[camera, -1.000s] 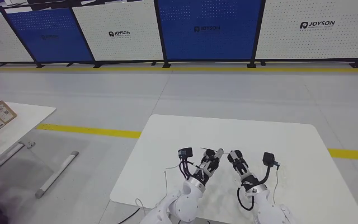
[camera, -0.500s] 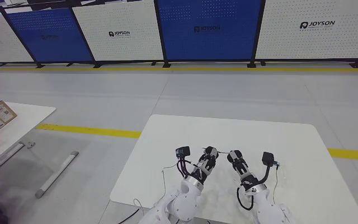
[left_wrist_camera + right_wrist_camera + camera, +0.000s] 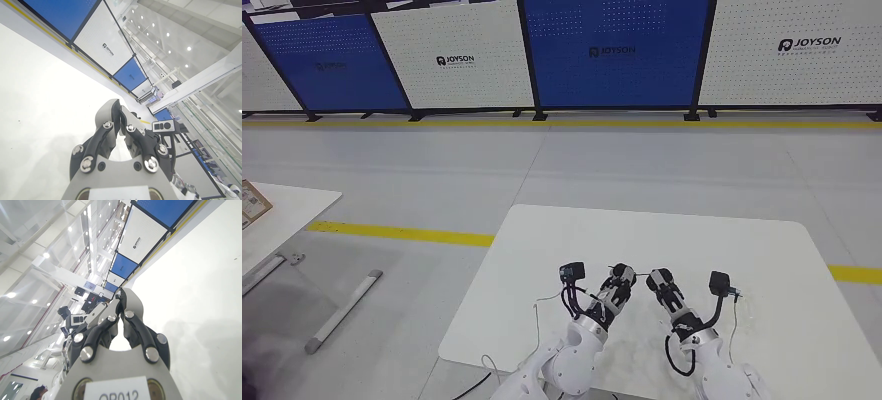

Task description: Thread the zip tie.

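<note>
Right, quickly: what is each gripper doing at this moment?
Left gripper: shut, apparently pinching one end of the thin dark zip tie.
Right gripper: shut, apparently on the zip tie's other end.

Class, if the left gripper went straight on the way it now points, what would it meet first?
Likely nothing: the left gripper points over the table toward its far edge. The right gripper sits close beside that line; depth is unclear, so a graze is possible.
</note>
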Motion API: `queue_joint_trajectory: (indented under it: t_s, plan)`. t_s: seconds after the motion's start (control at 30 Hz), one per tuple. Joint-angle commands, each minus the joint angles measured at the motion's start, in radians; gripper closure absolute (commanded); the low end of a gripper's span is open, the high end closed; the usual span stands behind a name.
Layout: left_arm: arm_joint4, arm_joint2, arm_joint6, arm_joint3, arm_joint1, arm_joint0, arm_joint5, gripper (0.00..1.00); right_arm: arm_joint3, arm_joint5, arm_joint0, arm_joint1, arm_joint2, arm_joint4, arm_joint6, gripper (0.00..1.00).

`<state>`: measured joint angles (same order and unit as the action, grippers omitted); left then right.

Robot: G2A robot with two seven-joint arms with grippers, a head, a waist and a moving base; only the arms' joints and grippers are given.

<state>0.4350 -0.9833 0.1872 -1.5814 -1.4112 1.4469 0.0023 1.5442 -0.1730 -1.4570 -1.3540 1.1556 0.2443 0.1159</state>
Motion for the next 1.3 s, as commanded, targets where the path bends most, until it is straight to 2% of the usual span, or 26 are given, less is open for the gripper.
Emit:
queue_joint_trajectory:
  t_s: [0.0, 0.03, 0.07, 0.17, 0.37, 0.5, 0.57, 0.8, 0.87, 1.03, 1.07, 1.2, 1.27]
  plan:
    - [-0.008, -0.002, 0.005, -0.002, -0.001, 0.001, -0.001, 1.00, -0.001, 0.003, 0.000, 0.000, 0.001, -0.004, 0.003, 1.00]
    - [-0.012, -0.002, 0.007, -0.002, -0.001, 0.001, -0.001, 1.00, -0.001, 0.005, 0.001, 0.000, 0.001, -0.006, 0.005, 1.00]
    - [-0.021, -0.004, 0.010, -0.003, -0.002, 0.001, 0.000, 1.00, -0.002, 0.007, 0.002, 0.000, 0.002, -0.008, 0.008, 0.89]
    - [-0.042, -0.005, 0.019, -0.005, -0.004, 0.001, 0.008, 1.00, -0.002, 0.005, 0.004, 0.000, 0.002, -0.005, 0.012, 0.01]
    - [-0.134, -0.013, 0.062, -0.017, -0.014, 0.000, 0.033, 1.00, 0.009, -0.021, -0.007, 0.002, 0.005, 0.017, -0.002, 0.00]
    - [-0.241, -0.026, 0.104, -0.036, -0.024, 0.001, 0.057, 1.00, 0.022, -0.048, -0.033, 0.006, 0.024, 0.019, -0.016, 0.00]
    - [-0.312, -0.033, 0.097, -0.051, -0.028, 0.002, 0.072, 1.00, 0.025, -0.056, -0.042, 0.006, 0.028, -0.007, -0.003, 0.00]
    - [-0.326, -0.036, 0.092, -0.055, -0.029, 0.001, 0.077, 1.00, 0.026, -0.058, -0.043, 0.007, 0.029, -0.015, 0.003, 0.00]
    - [-0.326, -0.036, 0.092, -0.055, -0.029, 0.001, 0.077, 1.00, 0.031, -0.030, -0.036, 0.010, 0.032, 0.056, -0.003, 0.00]
    - [-0.502, -0.071, 0.125, -0.097, -0.039, 0.012, 0.083, 1.00, 0.057, 0.020, -0.037, 0.016, 0.031, 0.218, -0.023, 0.00]
    - [-0.537, -0.078, 0.127, -0.107, -0.041, 0.015, 0.085, 1.00, 0.060, 0.029, -0.032, 0.020, 0.030, 0.274, -0.002, 0.00]
    - [-0.635, -0.090, 0.109, -0.134, -0.045, 0.020, 0.132, 1.00, 0.057, 0.096, -0.017, 0.028, 0.025, 0.454, 0.013, 0.00]
    - [-0.639, -0.092, 0.106, -0.137, -0.045, 0.020, 0.135, 1.00, 0.057, 0.096, -0.017, 0.028, 0.025, 0.454, 0.013, 0.00]
